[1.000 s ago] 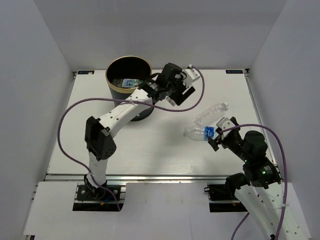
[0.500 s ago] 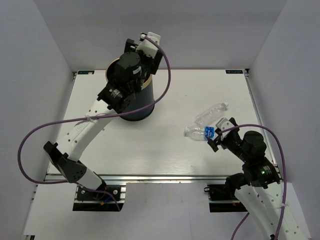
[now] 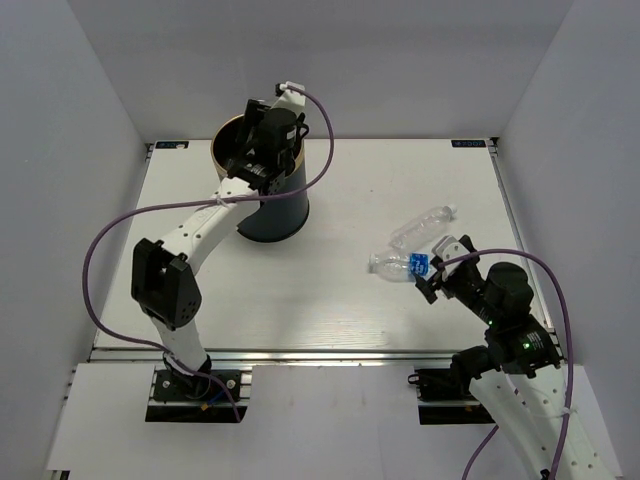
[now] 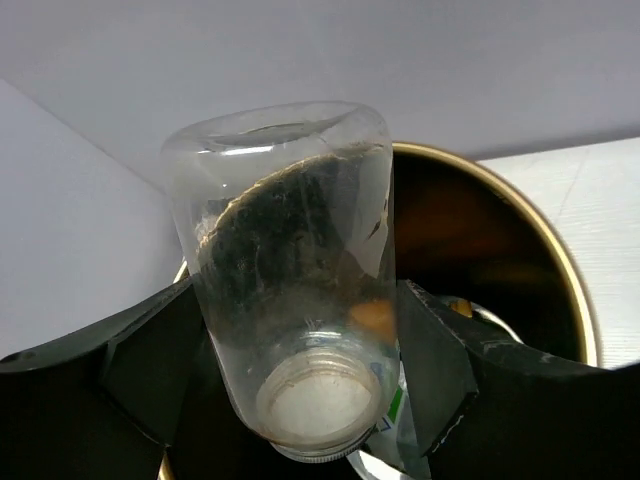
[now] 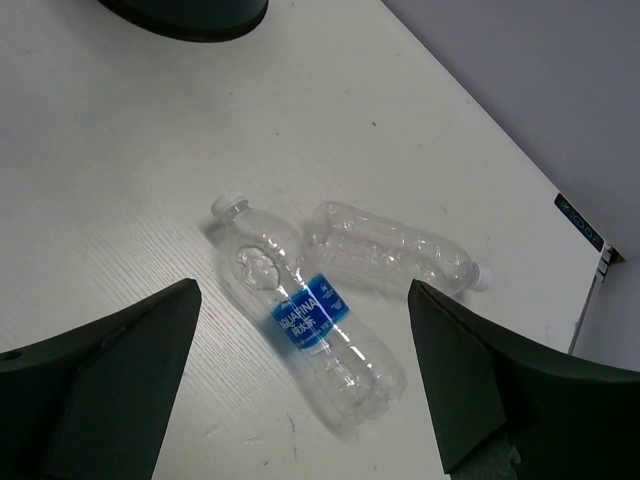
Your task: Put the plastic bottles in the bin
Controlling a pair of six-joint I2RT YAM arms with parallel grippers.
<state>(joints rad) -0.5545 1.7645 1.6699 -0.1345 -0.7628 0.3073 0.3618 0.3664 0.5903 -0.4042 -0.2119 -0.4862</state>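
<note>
My left gripper (image 4: 298,385) is opening around a clear, capless plastic bottle (image 4: 290,270), neck toward the camera, held over the mouth of the bin (image 4: 560,270). The bin is dark with a gold rim. Inside it lie other bottles, one with a green label (image 4: 398,412). In the top view the left gripper (image 3: 256,150) sits over the bin (image 3: 275,205) at the back left. My right gripper (image 5: 303,292) is open above a clear bottle with a blue label (image 5: 312,322). A second clear bottle (image 5: 395,250) lies beside it. Both show in the top view (image 3: 398,264), (image 3: 422,226).
White walls enclose the table on three sides. The bin's base (image 5: 190,12) shows at the top of the right wrist view. A purple cable loops from the left arm (image 3: 110,250). The table's right edge (image 3: 512,220) is near the two bottles.
The left arm has swung from the bin's right side to over its mouth, and its elbow has shifted back toward the middle left. The right arm and the two table bottles have not moved.
</note>
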